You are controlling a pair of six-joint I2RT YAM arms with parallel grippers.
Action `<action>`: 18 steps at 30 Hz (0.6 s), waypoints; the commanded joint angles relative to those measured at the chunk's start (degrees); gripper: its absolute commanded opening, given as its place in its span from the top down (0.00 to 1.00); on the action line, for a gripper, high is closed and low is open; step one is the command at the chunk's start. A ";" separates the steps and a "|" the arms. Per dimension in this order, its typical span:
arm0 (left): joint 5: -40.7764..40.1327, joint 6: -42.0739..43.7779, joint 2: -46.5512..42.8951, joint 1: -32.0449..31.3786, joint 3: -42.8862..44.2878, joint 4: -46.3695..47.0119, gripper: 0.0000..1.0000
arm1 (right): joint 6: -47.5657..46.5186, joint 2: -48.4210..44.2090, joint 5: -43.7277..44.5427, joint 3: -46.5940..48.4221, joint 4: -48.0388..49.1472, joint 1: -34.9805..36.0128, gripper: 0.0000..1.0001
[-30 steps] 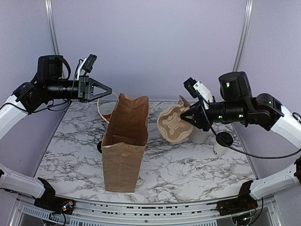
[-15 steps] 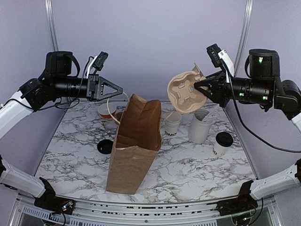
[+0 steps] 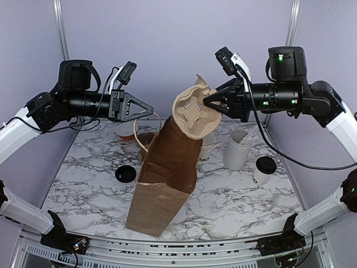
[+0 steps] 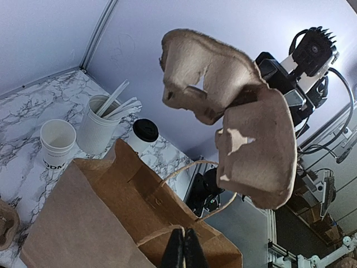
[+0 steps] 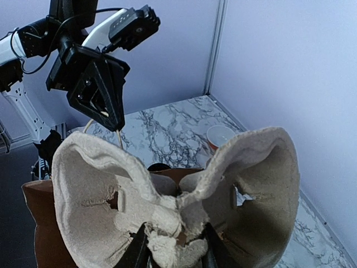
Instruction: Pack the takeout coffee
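Carrier (image 3: 192, 114) hangs over the paper bag (image 3: 164, 173), clamped in my right gripper (image 3: 207, 101); left gripper (image 3: 152, 110) pinches the bag's handle (image 4: 195, 162). Right of the bag stands the takeout coffee (image 3: 260, 176): likely light and crushable, so I'd grip just below its lid (image 3: 266, 163).

The marble-pattern table (image 3: 234, 206) carries the following items. A paper bag (image 3: 162, 184) stands tilted on its base, below and between the left gripper (image 3: 152, 110) and the right gripper (image 3: 205, 102). Below the left gripper are a red-rimmed cup (image 3: 127, 131) and, nearer the arm bases, a loose black lid (image 3: 125, 174). Below the right gripper are a lidless white cup (image 3: 207, 149), a frosted tumbler (image 3: 236, 151) holding sticks, and the takeout coffee (image 3: 262, 170), upright.
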 commanded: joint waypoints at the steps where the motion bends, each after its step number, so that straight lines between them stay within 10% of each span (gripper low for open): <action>1: -0.39 0.99 0.05 -0.73 1.88 2.29 1.00 | -0.64 0.88 -9.27 -1.56 3.29 -0.30 0.74; 18: -2.80 -0.49 0.30 -1.05 0.93 5.48 1.00 | 3.04 1.88 -18.72 -12.04 6.11 1.43 0.75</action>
